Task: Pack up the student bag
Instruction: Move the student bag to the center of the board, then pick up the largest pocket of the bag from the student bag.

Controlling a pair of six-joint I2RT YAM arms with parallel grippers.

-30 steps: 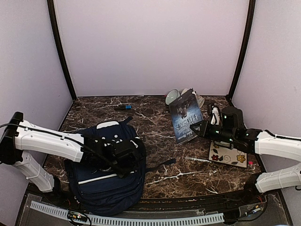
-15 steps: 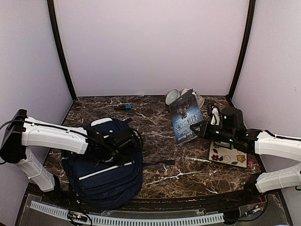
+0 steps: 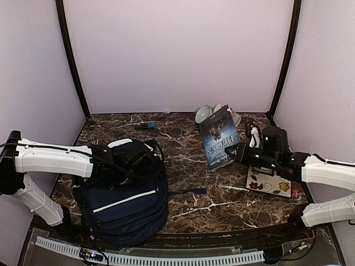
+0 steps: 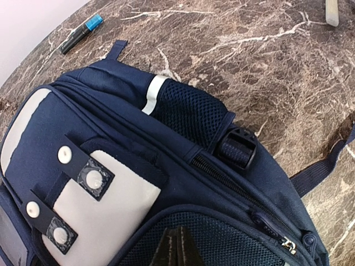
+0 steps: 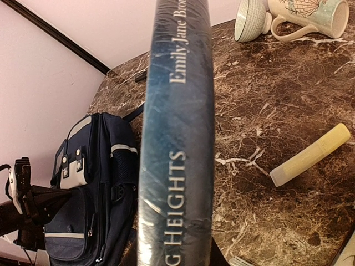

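Marble table [image 3: 222, 208] lies bare, we see, between the student bag [image 3: 125, 205], slumped at its near-left edge, and the Wuthering Heights book [image 3: 221, 137] at right. Our left gripper [image 4: 176, 246] is pinched shut against the bag's mesh front; our right gripper [image 3: 237, 151] clamps the book.
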